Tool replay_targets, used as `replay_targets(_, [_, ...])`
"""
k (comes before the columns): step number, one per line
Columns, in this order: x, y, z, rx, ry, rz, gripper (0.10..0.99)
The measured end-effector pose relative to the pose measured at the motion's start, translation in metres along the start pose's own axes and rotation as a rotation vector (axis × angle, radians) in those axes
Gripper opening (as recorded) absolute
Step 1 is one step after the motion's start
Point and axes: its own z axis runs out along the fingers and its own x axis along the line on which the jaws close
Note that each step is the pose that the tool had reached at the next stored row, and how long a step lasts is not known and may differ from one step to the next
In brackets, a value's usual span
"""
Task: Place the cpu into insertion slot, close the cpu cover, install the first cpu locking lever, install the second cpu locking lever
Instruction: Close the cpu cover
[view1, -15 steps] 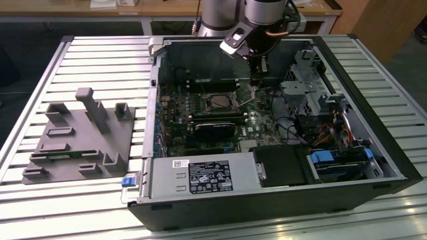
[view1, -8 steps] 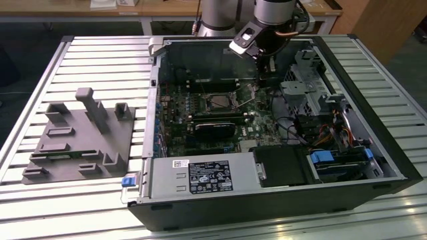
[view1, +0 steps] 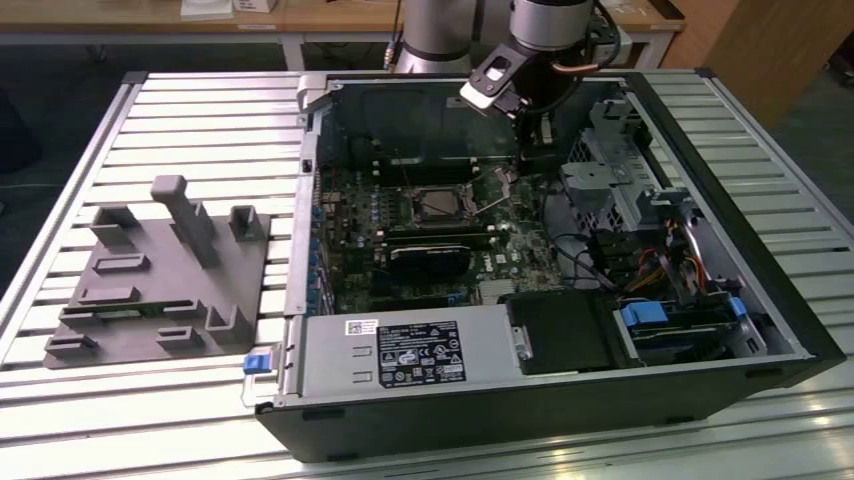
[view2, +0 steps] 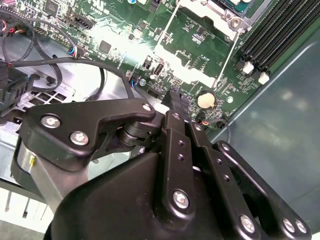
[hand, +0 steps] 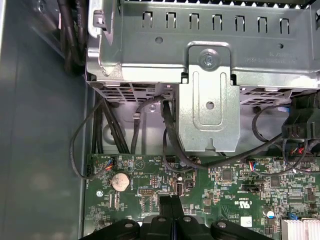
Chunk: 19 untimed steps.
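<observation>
The arm (view1: 427, 30) reaches down from the far edge of the counter (view1: 200, 110) into the open computer case (view1: 747, 300). Its wrist is bent so that the end effector (view1: 523, 150) points down at the motherboard (view1: 521, 265). In both wrist views the end effector (view2: 173, 96) (hand: 170, 204) has its two black fingers pressed together with nothing between them. The tips are poised just over the green board, near a coin cell (hand: 120, 181).

The insertion slot (view1: 441, 205) lies towards the exterior view's left of the fingers, apart from them, with a silver frame around a dull centre. Whether the cpu sits inside, or how the frame lies, I cannot tell. In the second wrist view the picture's edge cuts the slot off to one corner. A thin silver locking lever (view2: 227, 57) runs out from that corner across the board, beside the black memory slots (view2: 280, 35). The end effector's own black linkages hide much of that view.

Close by the fingers stands a grey metal drive cage (hand: 210, 55), with black cables (hand: 170, 130) trailing from under it onto the board. A power supply (view1: 400, 355) fills the near side of the case. A grey moulded fixture (view1: 160, 270) rests on the counter outside.
</observation>
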Motion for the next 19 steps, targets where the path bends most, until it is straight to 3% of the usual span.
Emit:
replay_targets(11, [0.0003,0.0009,0.011,0.003,-0.0035,0.036,0.106])
replay_targets(19, [0.0006,0.0049,0.019,0.021,-0.0044,0.042,0.106])
